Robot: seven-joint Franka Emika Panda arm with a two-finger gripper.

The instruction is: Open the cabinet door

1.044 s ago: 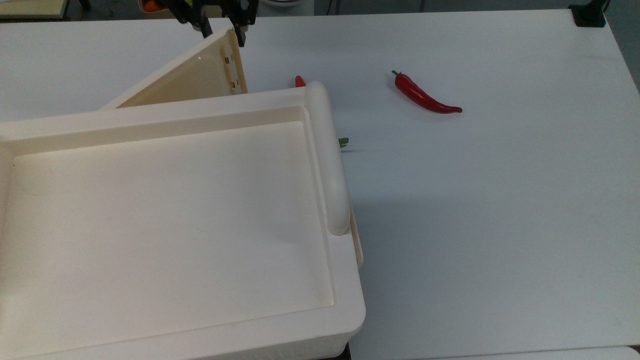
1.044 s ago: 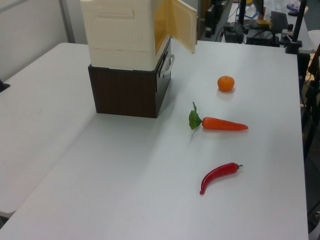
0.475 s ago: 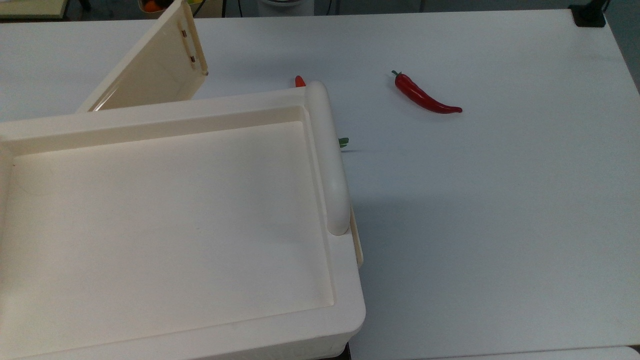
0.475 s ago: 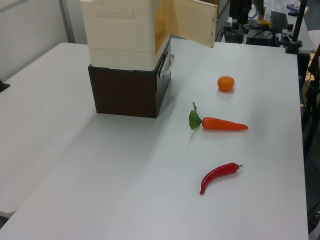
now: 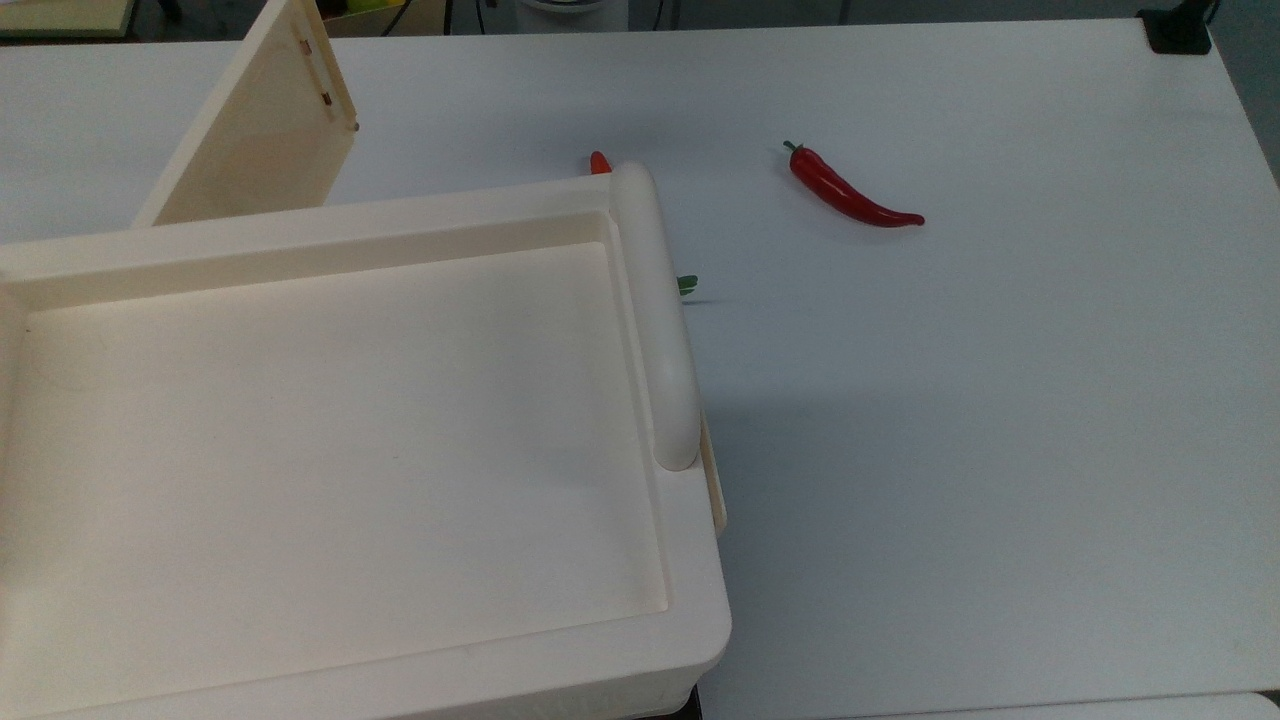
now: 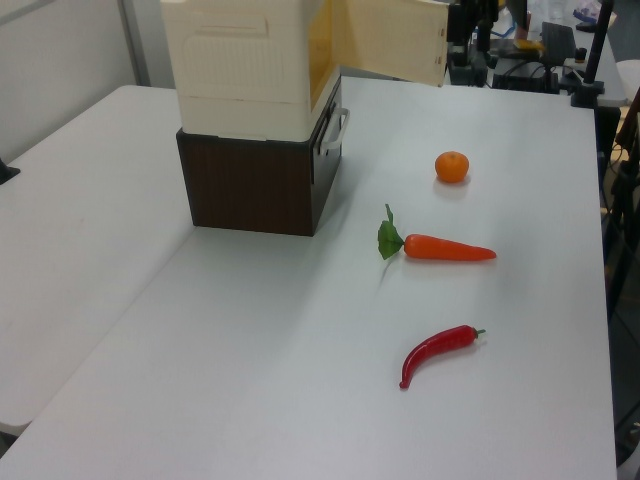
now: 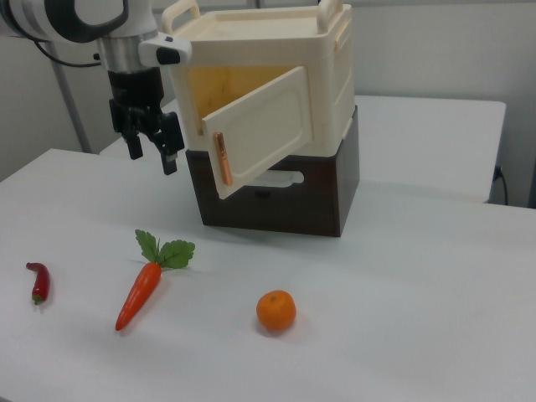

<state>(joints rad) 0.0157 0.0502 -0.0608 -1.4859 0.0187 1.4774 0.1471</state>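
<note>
The cabinet [image 7: 276, 50] is a cream box on a dark brown base [image 7: 285, 201]. In the right view its cabinet door [image 7: 268, 126] stands swung well out, a copper handle [image 7: 220, 159] on its free edge and the yellowish inside showing behind it. My gripper [image 7: 151, 155] hangs to the right view's left of that edge, apart from it, open with nothing between its fingers. From above, the cabinet door [image 5: 250, 130] angles away at the top view's upper left, beyond the cabinet's recessed top [image 5: 330, 430]. The left view has the cabinet door [image 6: 390, 35] at the top.
On the white table lie a red chili [image 7: 38, 281], a carrot [image 7: 141, 293] with green leaves and an orange [image 7: 276, 310], all in front of the cabinet in the right view. A rounded white bar [image 5: 655, 320] runs along the cabinet top's edge.
The door has swung further open. The gripper, which was at the door's free edge a second ago, has let go and left the top view.
</note>
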